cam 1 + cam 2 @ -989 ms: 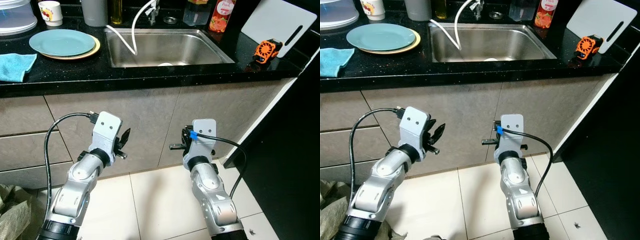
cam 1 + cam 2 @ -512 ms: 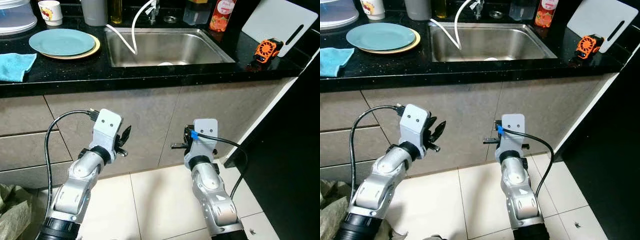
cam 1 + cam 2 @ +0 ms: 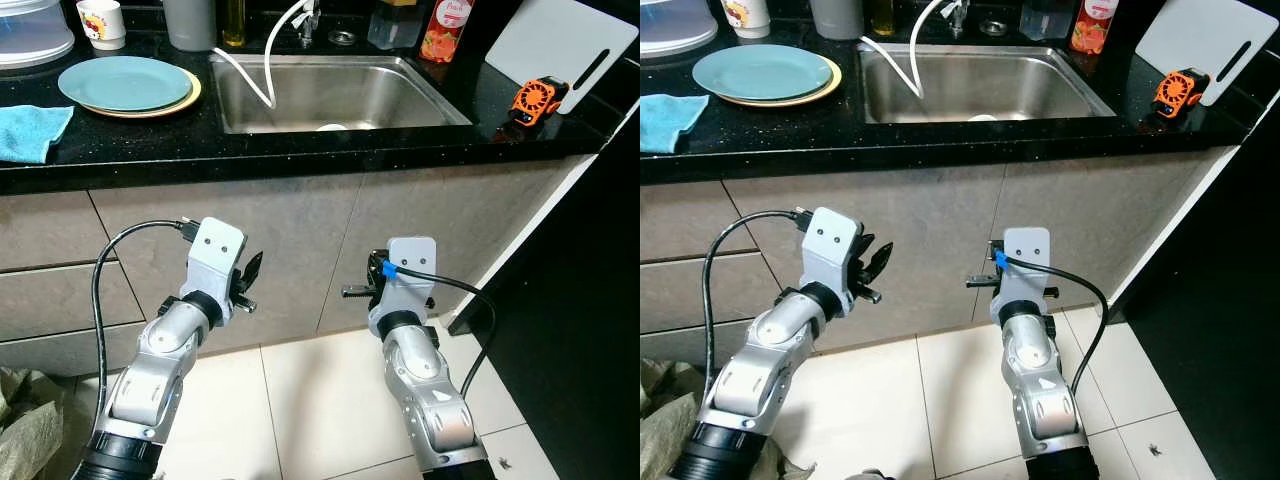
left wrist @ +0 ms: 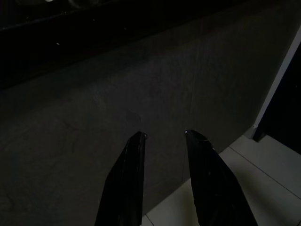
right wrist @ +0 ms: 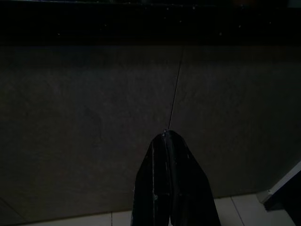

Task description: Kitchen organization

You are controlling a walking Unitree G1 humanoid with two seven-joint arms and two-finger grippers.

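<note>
Cabinet fronts of grey stone-look panelling [image 3: 300,250] take up most of the scene below a black speckled countertop [image 3: 250,150], and both arms are held low in front of them, well under the level of anything worth tidying. Set into the counter is a stainless steel sink [image 3: 335,90] with a white hose [image 3: 262,70] curling into it; to the robot's right lean a white cutting board [image 3: 560,45] and a small orange and black gadget [image 3: 535,100], and to its left sit a pale blue plate stacked on a yellow-rimmed one [image 3: 125,85], a folded turquoise cloth [image 3: 30,130] and a white printed mug [image 3: 100,22]. A red-labelled bottle [image 3: 440,30] stands behind the sink. Since the task names no single item, these counter things are the likely targets, and all lie well apart from both grippers. The main risk, as I judge it, is raising either arm straight up from here: the counter edge overhangs the cabinets, so a wrist or cable could catch under it, or a sweep could knock the stacked plates or the cutting board. The left gripper [image 4: 164,136] has its two black fingers parted a moderate way with nothing between them, pointing at the cabinet face without touching it. The right gripper [image 5: 165,136] has its fingers pressed together, empty, aimed at the seam between two doors.
</note>
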